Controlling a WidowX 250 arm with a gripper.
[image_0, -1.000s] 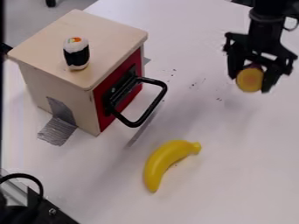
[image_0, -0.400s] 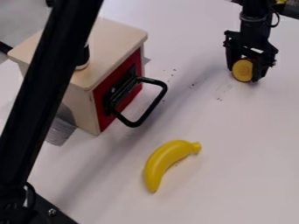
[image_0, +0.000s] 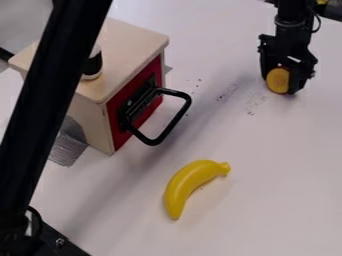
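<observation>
Grey tape (image_0: 67, 150): probably anchors wooden box (image_0: 130, 42) to counter (image_0: 267, 175).
Sushi roll (image_0: 93, 66): upright on box; flat top steadies it.
Black handle (image_0: 175, 121): juts from red door, likely for pulling.
Banana (image_0: 190, 182): on its side, stable.
End effector (image_0: 284, 84): grasping round yellow-orange piece (image_0: 278, 80) between its fingers, face outward.

One box (image_0: 97, 120), one sushi (image_0: 92, 66), one banana (image_0: 188, 184), one disc (image_0: 278, 80).

My arm, in black: a long link (image_0: 51, 100) slants up across the left side. At far right, my wrist (image_0: 292, 35) hangs nearly upright, and my gripper (image_0: 280, 91) points downward, its two fingers set in a hold, slightly apart.
</observation>
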